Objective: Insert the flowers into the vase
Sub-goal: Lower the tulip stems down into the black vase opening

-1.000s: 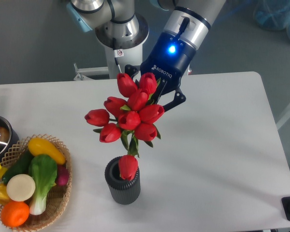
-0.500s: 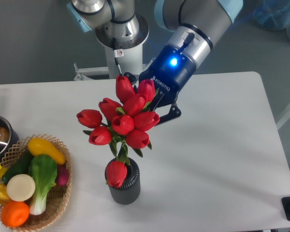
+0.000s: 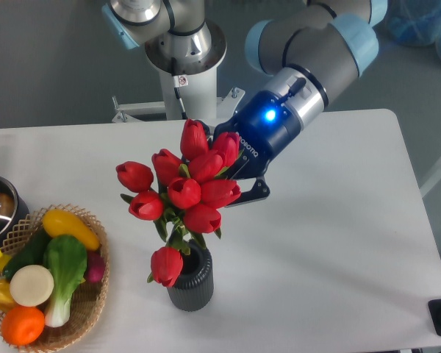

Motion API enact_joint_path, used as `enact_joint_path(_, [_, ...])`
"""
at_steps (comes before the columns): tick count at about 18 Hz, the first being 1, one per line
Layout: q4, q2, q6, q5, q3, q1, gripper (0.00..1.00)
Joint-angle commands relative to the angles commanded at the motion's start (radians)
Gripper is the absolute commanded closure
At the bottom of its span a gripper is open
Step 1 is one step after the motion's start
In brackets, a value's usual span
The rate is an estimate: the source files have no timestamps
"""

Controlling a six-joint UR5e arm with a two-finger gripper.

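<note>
The gripper (image 3: 231, 175) sits behind the flowers (image 3: 185, 193), apparently clenched on the bunch, though the buds hide its fingers. The stems are still above the mouth of the vase (image 3: 190, 277), which stands upright on the table (image 3: 338, 243). One bud droops over the vase's left rim.

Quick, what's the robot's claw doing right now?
Gripper: mostly hidden behind the flowers, seemingly closed on them, stems still above the vase.
</note>
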Motion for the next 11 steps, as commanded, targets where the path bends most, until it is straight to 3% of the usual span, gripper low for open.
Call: enact_joint_path(11, [0.0,-0.038,0.038,0.0,0.006,-0.003,0.94])
